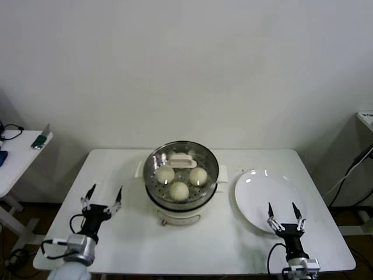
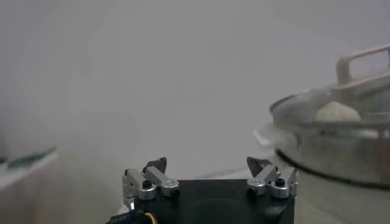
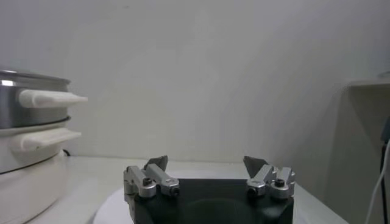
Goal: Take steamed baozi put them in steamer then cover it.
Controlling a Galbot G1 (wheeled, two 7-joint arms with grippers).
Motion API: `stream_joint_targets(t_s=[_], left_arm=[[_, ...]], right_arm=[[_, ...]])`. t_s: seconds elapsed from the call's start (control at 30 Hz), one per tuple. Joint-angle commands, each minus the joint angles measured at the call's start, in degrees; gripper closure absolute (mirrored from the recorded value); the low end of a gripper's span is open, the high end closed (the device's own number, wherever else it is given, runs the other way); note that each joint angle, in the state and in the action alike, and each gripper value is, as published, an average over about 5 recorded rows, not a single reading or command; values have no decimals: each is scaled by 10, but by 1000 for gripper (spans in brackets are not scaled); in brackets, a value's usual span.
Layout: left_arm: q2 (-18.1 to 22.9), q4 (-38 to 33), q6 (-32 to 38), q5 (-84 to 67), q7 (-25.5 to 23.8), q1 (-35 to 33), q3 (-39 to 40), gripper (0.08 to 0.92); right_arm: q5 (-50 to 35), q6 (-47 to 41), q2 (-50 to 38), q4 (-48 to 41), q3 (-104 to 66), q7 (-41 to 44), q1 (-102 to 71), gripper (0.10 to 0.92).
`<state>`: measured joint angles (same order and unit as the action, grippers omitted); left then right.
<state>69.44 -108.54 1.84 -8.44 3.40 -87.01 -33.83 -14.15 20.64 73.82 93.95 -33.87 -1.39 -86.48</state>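
Three steamed baozi [image 1: 180, 182] show through the cover [image 1: 181, 163], which sits squarely on the steamer [image 1: 180, 201] at the middle of the table [image 1: 233, 239]; a fourth bun may lie under the lid's cream handle [image 1: 182, 160] at the far side, but that cannot be told. They are smooth, round and cream-white, resting apart on the perforated floor, two in a far row and one nearer. With the glass lid closing the steel rim, the task looks finished, which probably explains why both arms hang back at the near edge. On the left, the left tool [image 1: 102, 199] hovers well apart from the pot, released, nothing between its fingers. On the right, the right tool [image 1: 284, 214] stands likewise spread and empty over the near edge of the white plate [image 1: 256, 189], which lies bare just right of the steamer.
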Motion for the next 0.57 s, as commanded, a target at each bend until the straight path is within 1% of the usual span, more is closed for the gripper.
stream_joint_targets(t_s=[0.03,0.23,0.57], left_arm=[[-2,71,89,-98,7,-40,-32,177],[3,70,102,-86,-1,-50,-26,177],[6,62,98,-89,-4,-56,-22,177]], right_arm=[[-18,5,-1,-4,4,3,0,203],[-19,4,-1,-4,6,3,0,203],[-23,5,-3,-8,6,3,3,203]])
